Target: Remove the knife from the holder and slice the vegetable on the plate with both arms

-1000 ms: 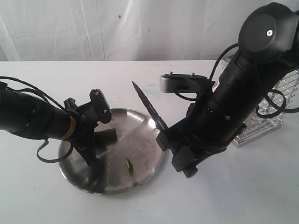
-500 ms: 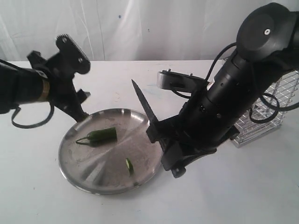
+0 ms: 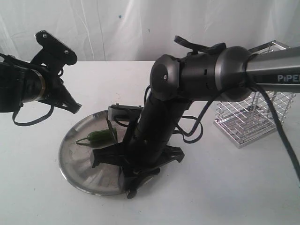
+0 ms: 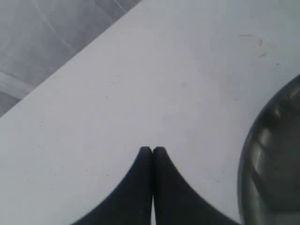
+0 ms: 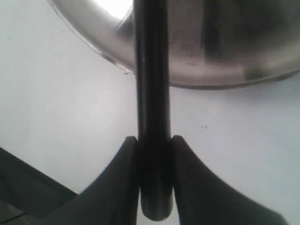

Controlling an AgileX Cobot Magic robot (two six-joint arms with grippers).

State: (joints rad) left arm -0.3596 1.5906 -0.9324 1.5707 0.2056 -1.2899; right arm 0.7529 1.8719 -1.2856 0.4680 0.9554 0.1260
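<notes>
White desk (image 3: 234, 187): my right jaws pinch the knife (image 5: 152, 93) over the plate (image 3: 77, 163); my left jaws are pressed together near its rim.

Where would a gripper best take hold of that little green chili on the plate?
Probably the chili across its thick middle, coming down from the left side, where the plate is bare. It lies flat, its stem is thin and curved, and the right arm crowds its other end.

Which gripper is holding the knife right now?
The right gripper, clamped on the black knife at the rim of the plate; the left gripper is shut and empty, beside the plate.
</notes>
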